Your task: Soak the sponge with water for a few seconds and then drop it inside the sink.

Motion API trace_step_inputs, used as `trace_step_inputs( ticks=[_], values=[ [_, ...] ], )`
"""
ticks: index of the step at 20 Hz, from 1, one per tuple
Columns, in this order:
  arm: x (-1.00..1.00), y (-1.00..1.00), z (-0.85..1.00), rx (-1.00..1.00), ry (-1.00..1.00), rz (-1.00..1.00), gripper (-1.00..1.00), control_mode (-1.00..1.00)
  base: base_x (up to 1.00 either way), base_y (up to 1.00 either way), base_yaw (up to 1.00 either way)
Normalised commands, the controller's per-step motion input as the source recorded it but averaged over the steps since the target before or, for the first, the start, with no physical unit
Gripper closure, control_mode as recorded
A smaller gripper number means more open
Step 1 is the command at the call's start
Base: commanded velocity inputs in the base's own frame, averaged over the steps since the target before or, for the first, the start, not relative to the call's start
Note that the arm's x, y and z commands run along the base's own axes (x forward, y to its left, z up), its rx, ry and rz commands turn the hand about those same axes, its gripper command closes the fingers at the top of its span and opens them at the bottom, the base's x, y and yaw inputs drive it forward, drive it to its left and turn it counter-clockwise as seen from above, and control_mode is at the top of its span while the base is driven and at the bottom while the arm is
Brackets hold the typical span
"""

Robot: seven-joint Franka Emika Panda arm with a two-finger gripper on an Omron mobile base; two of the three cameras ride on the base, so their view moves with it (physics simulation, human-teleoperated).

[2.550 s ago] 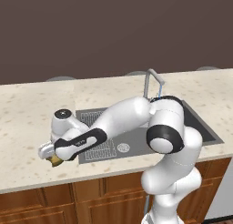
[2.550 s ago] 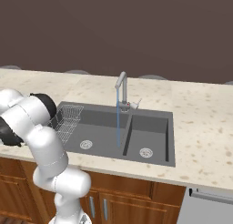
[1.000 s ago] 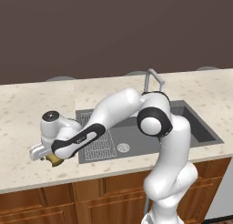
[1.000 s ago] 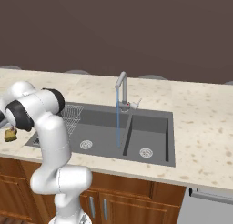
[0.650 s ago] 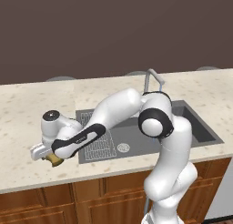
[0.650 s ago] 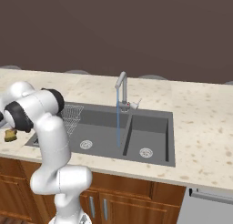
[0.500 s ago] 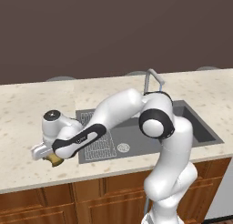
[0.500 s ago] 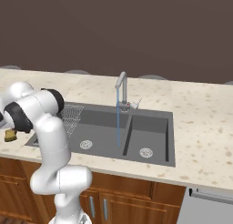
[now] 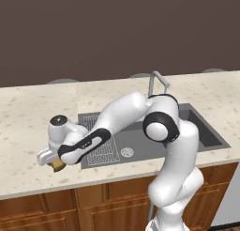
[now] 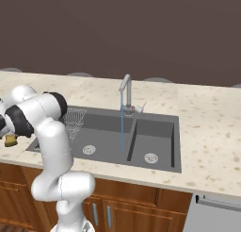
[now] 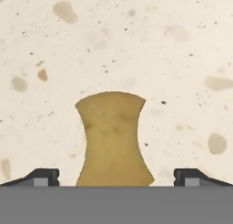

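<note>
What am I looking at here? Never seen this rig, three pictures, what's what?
It's a rendered kitchen with a white robot arm on a drivable base. Two pictures come from cameras on the base, behind the arm to its left and right; the third looks along the hand.

The arm reaches down to the speckled beige stone counter, left of the dark grey two-basin sink. A thin pale-blue water stream runs from the grey gooseneck faucet.

In the hand view, the two-finger gripper is open, its tips either side of the small mustard-yellow sponge on the counter. Nothing is held yet.
</note>
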Motion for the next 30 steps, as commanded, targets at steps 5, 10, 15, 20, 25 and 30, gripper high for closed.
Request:
trace_step_inputs(
  ticks=[5,10,15,20,25,30],
  values=[
    [0.15,0.0,-0.19,0.0,0.0,0.0,-1.0,-1.0,0.0,0.0,0.0],
    [0.18,0.03,-0.01,0.0,0.0,0.0,-1.0,-1.0,0.0,0.0,0.0],
    [0.09,0.13,0.0,0.0,0.0,0.0,-1.0,-1.0,0.0,0.0,0.0],
    [0.01,0.14,-0.04,0.0,0.0,0.0,-1.0,-1.0,0.0,0.0,0.0],
    [0.0,0.01,-0.04,0.0,0.0,0.0,-1.0,-1.0,0.0,0.0,0.0],
    [0.0,0.0,-0.16,0.0,0.0,0.0,-1.0,-1.0,0.0,0.0,0.0]
  ],
)
